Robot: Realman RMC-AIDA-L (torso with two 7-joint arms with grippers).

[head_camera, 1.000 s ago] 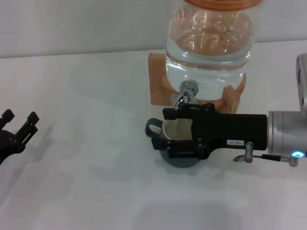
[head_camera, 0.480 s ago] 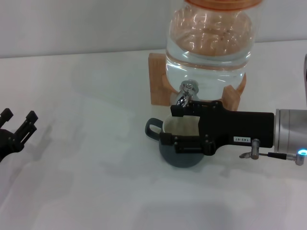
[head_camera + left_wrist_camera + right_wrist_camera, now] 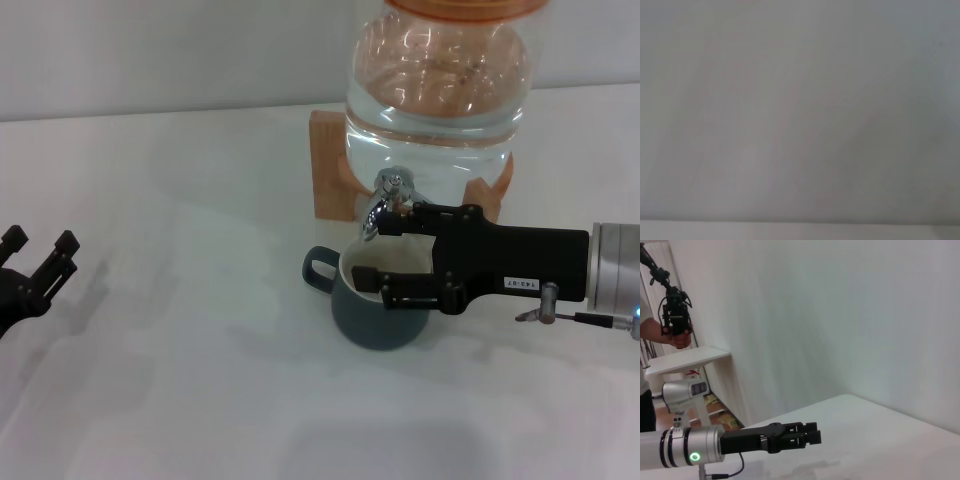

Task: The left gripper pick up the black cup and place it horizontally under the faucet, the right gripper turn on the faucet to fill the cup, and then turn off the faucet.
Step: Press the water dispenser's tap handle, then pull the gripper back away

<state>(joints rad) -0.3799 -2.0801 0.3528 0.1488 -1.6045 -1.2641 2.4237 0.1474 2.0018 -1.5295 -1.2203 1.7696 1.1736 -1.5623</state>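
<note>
The black cup stands upright on the white table, directly under the chrome faucet, with its handle pointing left. My right gripper reaches in from the right, open and empty. Its far finger lies beside the faucet spout and its near finger lies over the cup's rim. I see no water stream. My left gripper is open and empty at the far left edge, well away from the cup. It also shows in the right wrist view.
The faucet sits on a clear glass water jar in a wooden stand at the back. The left wrist view shows only plain white surface. In the right wrist view a person stands beyond the table.
My right gripper has slid to the right, uncovering most of the cup, and its far finger now sits by the faucet. The cup and my left gripper have not moved.
</note>
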